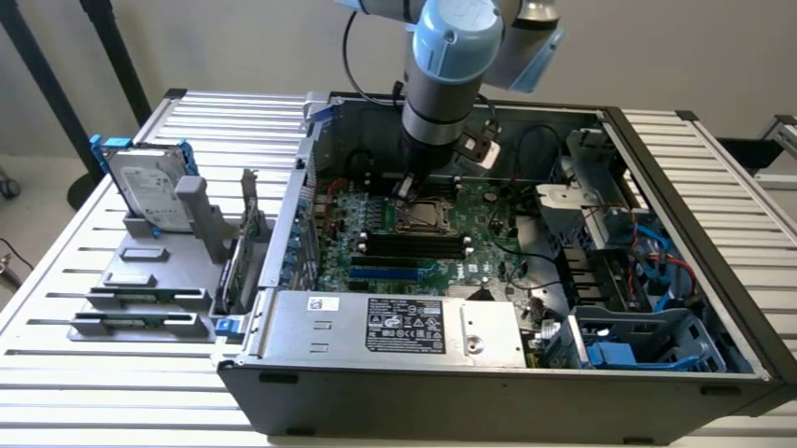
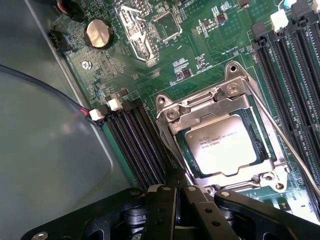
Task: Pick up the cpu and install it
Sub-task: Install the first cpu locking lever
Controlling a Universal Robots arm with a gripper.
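Silver cpu (image 2: 227,145) seated in motherboard socket (image 2: 210,102), gripper (image 2: 176,187) closed empty, tips just beside it

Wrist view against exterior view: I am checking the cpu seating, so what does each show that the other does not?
Wrist view alone: printed text on the cpu, the socket frame's screws, a round coin battery, and the shut gripper just beside the socket.

Exterior view alone: the whole open computer case, the labelled power supply, a hard drive standing on a grey rack outside the case, and the arm reaching down.

Both: the green motherboard, black memory slots, and the cpu lying in its socket, nothing held.
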